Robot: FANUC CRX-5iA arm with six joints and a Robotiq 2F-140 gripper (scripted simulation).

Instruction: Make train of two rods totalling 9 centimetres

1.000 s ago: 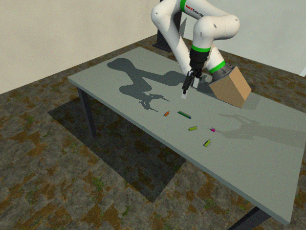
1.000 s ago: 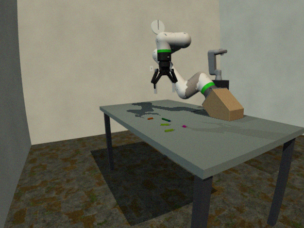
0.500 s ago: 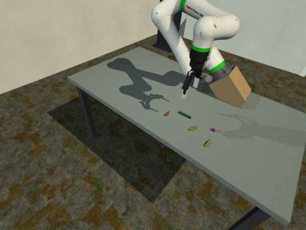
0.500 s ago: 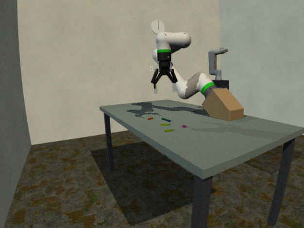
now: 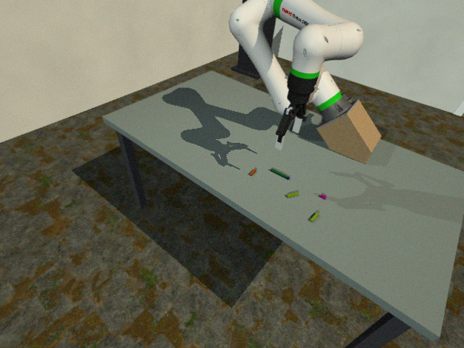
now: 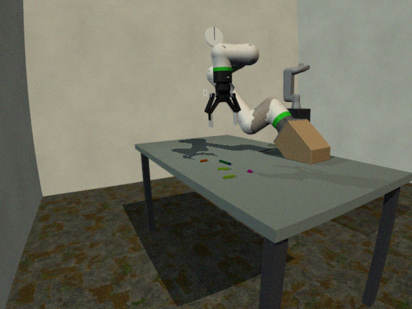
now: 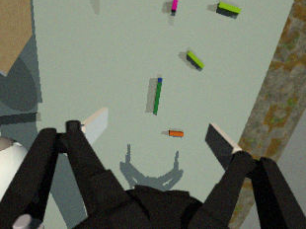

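A green rod (image 5: 277, 172) lies flat on the table with a small blue rod (image 5: 287, 178) touching its end in one line; both show in the wrist view as the green rod (image 7: 157, 97) and the blue rod (image 7: 160, 80). An orange rod (image 5: 252, 172) lies left of them, apart. Two lime rods (image 5: 291, 194) (image 5: 313, 215) and a magenta rod (image 5: 322, 196) lie further toward the table's front. My gripper (image 6: 222, 119) hangs high above the table, open and empty, over the area behind the orange rod (image 7: 176, 133).
A tan wedge-shaped block (image 5: 348, 132) sits at the arm's base on the table's back side. The table's front edge runs close to the rods (image 5: 239, 202).
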